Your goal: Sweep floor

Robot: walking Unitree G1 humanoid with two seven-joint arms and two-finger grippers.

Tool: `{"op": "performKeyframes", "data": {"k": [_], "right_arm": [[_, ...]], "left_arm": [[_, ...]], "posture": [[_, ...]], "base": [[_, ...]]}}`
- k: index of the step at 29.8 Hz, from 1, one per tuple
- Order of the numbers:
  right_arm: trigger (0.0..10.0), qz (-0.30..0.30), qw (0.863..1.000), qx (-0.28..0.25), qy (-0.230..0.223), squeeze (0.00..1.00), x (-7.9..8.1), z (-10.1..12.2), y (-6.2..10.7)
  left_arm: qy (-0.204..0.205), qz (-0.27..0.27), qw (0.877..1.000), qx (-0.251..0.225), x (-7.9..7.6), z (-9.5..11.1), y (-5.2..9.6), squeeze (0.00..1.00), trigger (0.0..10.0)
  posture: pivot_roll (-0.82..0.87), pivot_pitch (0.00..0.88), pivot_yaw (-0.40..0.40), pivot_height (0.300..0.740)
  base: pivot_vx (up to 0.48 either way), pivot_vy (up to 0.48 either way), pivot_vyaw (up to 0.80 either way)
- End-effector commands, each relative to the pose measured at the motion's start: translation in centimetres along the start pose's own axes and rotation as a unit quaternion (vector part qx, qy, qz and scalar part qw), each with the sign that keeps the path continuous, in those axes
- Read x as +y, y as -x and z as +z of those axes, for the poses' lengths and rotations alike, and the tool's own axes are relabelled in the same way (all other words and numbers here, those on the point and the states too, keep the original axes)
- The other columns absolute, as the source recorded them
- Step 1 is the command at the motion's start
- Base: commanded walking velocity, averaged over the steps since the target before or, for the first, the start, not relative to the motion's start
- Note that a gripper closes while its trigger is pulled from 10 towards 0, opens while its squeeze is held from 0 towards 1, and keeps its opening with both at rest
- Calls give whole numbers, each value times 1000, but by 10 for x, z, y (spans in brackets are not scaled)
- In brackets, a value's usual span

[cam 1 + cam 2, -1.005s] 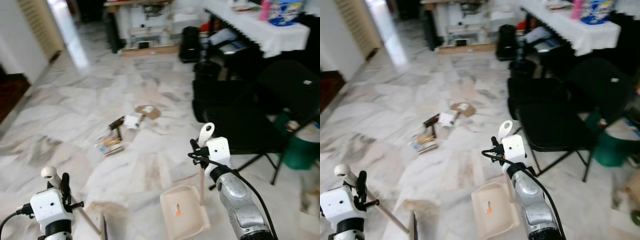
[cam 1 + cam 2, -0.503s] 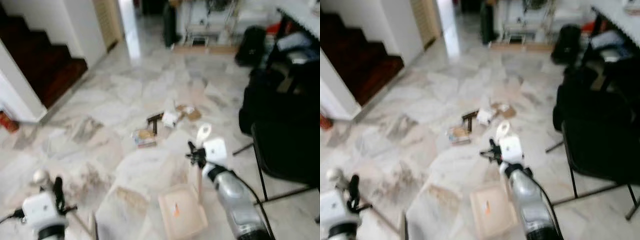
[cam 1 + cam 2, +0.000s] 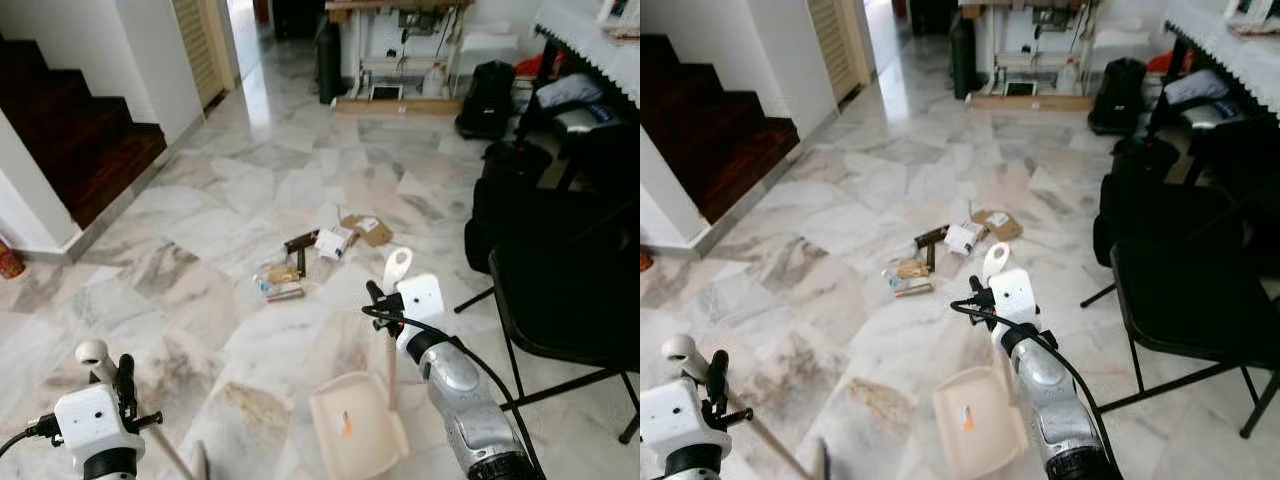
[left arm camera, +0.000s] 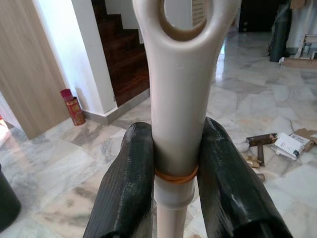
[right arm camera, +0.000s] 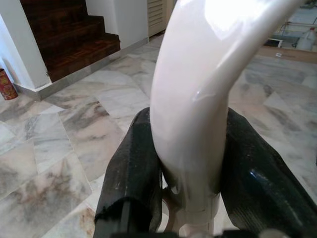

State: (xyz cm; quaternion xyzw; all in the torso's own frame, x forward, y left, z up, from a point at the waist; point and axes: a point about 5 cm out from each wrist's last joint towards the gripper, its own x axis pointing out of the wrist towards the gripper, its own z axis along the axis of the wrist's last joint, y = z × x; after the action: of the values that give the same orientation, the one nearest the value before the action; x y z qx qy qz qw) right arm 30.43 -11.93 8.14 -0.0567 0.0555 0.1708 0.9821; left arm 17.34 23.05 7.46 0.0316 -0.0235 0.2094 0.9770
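Observation:
A cream dustpan (image 3: 355, 432) rests on the marble floor, its upright handle (image 3: 397, 268) held by my right gripper (image 3: 384, 306), shut on it. In the right wrist view both black fingers (image 5: 132, 168) clamp the handle (image 5: 198, 99). My left gripper (image 3: 124, 378), low at the left, is shut on a cream broom handle (image 3: 94, 352); the stick slants down to the floor. The left wrist view shows its fingers (image 4: 130, 183) squeezing the handle (image 4: 178, 99). Litter (image 3: 310, 255), made up of cardboard scraps, wrappers and small boxes, lies on the floor beyond the dustpan.
A black folding chair (image 3: 565, 295) stands close on the right, with black bags (image 3: 485, 95) and a white-clothed table (image 3: 590, 35) behind it. Dark wooden stairs (image 3: 70, 130) and a white wall are at the left, with a red can (image 3: 8, 260) at the wall's foot.
The camera has swung left, bringing the stairs into view and pushing the chair to the right edge. Both grippers keep the same hold on broom and dustpan.

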Motion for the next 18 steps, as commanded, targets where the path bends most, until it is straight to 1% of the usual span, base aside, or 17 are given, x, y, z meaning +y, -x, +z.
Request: {"op": "performKeyframes", "data": {"k": [1, 8, 18], "right_arm": [[10000, 7, 1000, -29, 5, 0, 3, 11, -4], [10000, 8, 1000, -29, 1, 0, 4, 11, -6], [10000, 11, 999, -30, -2, 0, 7, 11, -7]], "left_arm": [[1, 1, 1000, -27, 2, 12, -3, 0, 10000], [0, -3, 1000, -23, 2, 10, 0, 0, 10000], [1, -7, 1000, -23, 2, 10, 0, 0, 10000]], "posture": [[-99, 0, 90, 740], [-95, 0, 87, 740], [-90, 0, 83, 740]], "base": [[289, 0, 0], [285, 0, 0], [286, 0, 0]]}}
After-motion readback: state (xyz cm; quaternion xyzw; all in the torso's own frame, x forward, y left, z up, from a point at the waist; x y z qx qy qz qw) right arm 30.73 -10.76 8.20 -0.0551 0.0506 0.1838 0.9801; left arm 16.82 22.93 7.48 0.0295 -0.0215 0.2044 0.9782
